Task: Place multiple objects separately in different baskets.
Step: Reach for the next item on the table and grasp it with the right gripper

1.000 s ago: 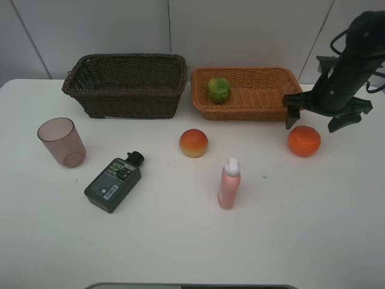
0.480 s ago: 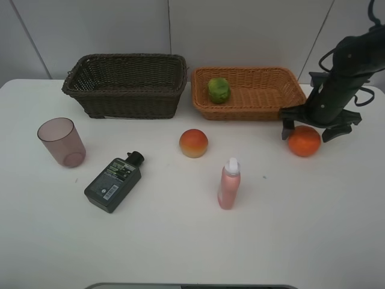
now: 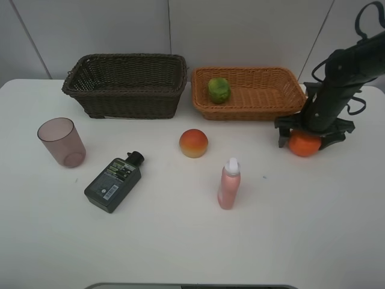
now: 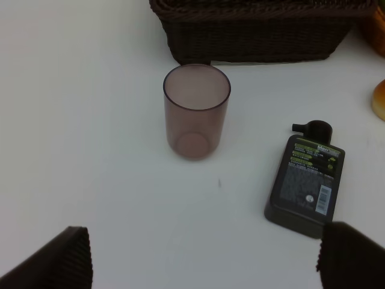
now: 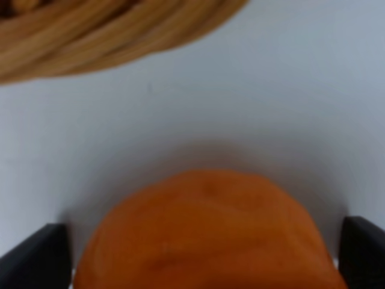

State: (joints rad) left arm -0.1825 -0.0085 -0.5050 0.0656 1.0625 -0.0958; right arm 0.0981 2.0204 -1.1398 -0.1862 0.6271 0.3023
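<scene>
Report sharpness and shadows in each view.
Right wrist view: soft throughout, the orange and the orange-tan basket both out of focus, a dim shadow ringing the fruit. Left wrist view: sharp, the label on the dark bottle clear, the cup casting little shadow. Exterior high view: even diffuse light, no glare on the table.

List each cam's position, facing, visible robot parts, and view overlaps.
Exterior high: mounted high, facing down over the table, dark basket and tan basket; only the right arm shows, right gripper straddling the orange.
Left wrist: on the left arm above the table, looks at the cup, dark bottle and dark basket; open left gripper fingertips show.
Right wrist: low, close on the orange, tan basket beyond; fingertips flank it.
Shared: exterior and left wrist, cup, dark bottle, dark basket; exterior and right wrist, orange, tan basket.
</scene>
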